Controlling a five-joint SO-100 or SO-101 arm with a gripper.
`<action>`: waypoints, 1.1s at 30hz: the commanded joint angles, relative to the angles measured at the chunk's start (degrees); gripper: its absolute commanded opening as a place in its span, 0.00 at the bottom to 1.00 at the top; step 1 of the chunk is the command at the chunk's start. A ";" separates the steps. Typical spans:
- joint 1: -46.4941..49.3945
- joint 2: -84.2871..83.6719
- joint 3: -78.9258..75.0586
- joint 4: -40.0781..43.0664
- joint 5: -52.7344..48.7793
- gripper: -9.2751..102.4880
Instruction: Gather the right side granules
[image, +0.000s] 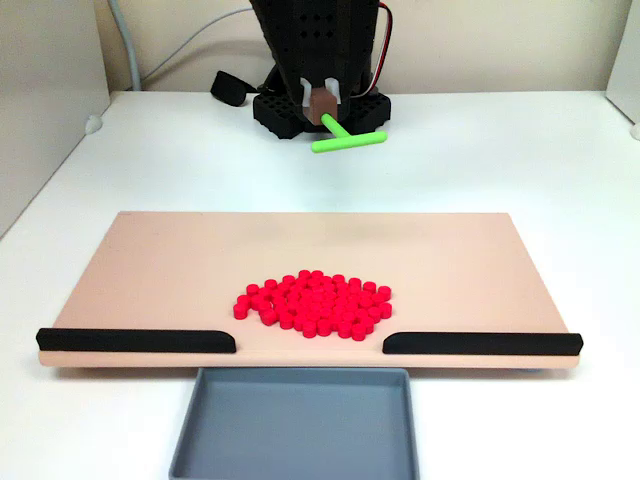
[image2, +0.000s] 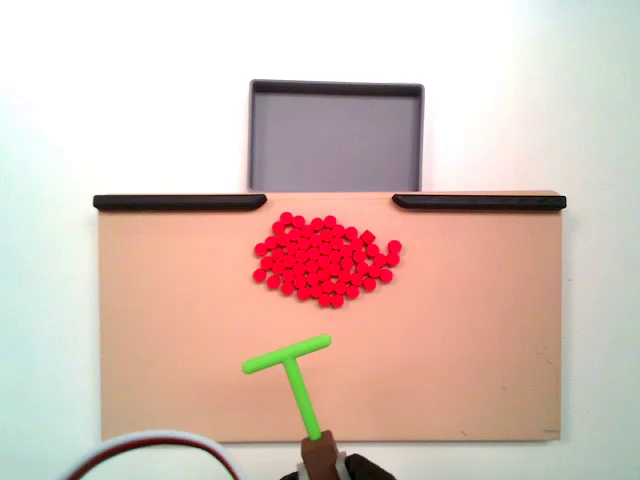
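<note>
The arm (image: 315, 40) stands at the far edge of the table (image: 180, 160), folded down over its black base (image: 275, 110). In a fixed view, the claw (image: 323, 103) points toward the board and is clenched on the brown block at the end of the green stick (image: 348, 141). In the other fixed view, the claw (image2: 322, 455) enters from the bottom edge, the brown block at its tip, with the stem rising from it and the stick (image2: 290, 365) ending in a crossbar that tilts up to the right.

The crossbar hangs over the near part of the board (image2: 160, 330) in that view, well apart from the granules (image2: 325, 258). It does not touch the board surface.

The granules (image: 315, 303) lie in one tight oval cluster on the board (image: 160, 270), roughly centred between its side edges. They sit close to the edge that carries two black rails (image: 135, 341), one on each side, with a gap between them. The cluster lies just before this gap.

A grey tray (image: 295, 425) sits on the table against the board at the gap. A cable (image2: 150, 445) with red and white strands curves in beside the claw at the lower left of that view.
</note>
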 joint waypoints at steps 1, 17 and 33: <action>1.41 0.70 -0.62 -0.26 -4.31 0.08; 8.00 2.81 -0.44 -2.90 -27.51 0.08; 16.08 -2.11 -0.70 -2.90 -59.15 0.08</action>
